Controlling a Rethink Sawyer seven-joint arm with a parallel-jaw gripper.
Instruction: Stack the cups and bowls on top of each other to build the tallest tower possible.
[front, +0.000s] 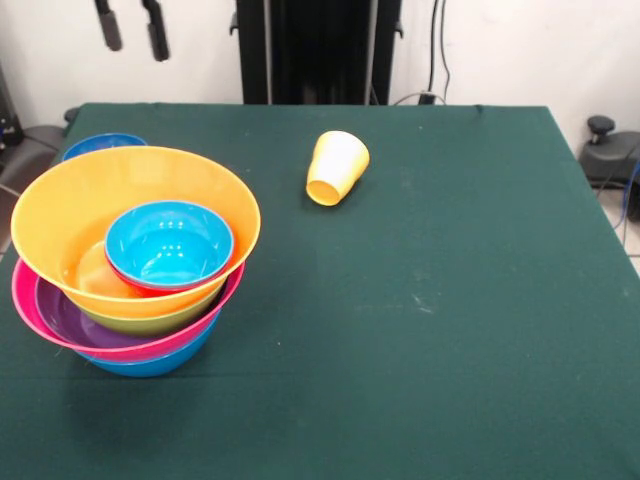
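The gripper (132, 28) hangs with its fingers spread and empty. The yellow cup (337, 167) lies tipped on the table (450, 300). The tower (130, 270) nests an orange bowl (60, 215) over green, purple, pink, perhaps blue.

Pincer (132, 28): two dark grey, slim, round-tipped fingers (108, 26). Pedestal (318, 50): black column, vertical ribs.

Even, bright overhead light. Soft shadow beneath the bowl stack (135, 262) at lower left. Glossy highlights inside the light blue bowl (170, 243). Worktop (430, 330) cloth evenly lit, faint pale scuffs right of centre. Focus sharp throughout.
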